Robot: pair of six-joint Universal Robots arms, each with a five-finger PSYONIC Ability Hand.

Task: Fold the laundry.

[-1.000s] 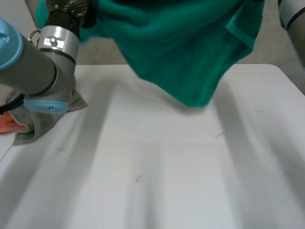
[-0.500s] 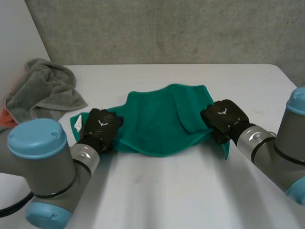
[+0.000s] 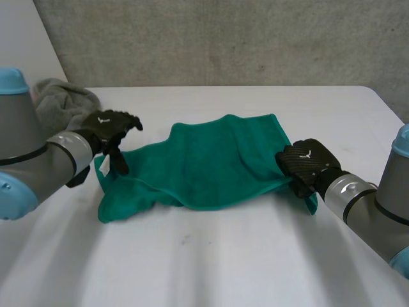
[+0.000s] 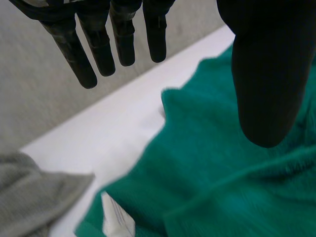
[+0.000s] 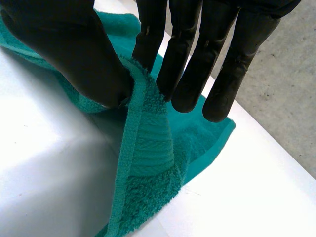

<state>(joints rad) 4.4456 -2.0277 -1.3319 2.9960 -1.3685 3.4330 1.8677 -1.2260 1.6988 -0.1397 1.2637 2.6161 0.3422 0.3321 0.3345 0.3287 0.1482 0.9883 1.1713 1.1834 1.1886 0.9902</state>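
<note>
Our right robot hand [image 3: 305, 165] pinches the soft, floppy towel [image 3: 211, 163] by its hem, left robot hand [image 3: 108, 128] splayed empty over the limp corner we'd grab.

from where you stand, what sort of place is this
Most likely a robot test bench for laundry folding, not a home: a white table in front of a plain grey concrete-like wall, a teal terry towel lying on it, and a crumpled grey cloth at the table's far left corner.

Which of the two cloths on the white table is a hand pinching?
The teal terry towel: the right hand pinches its hemmed edge. The crumpled grey cloth lies unheld.
</note>
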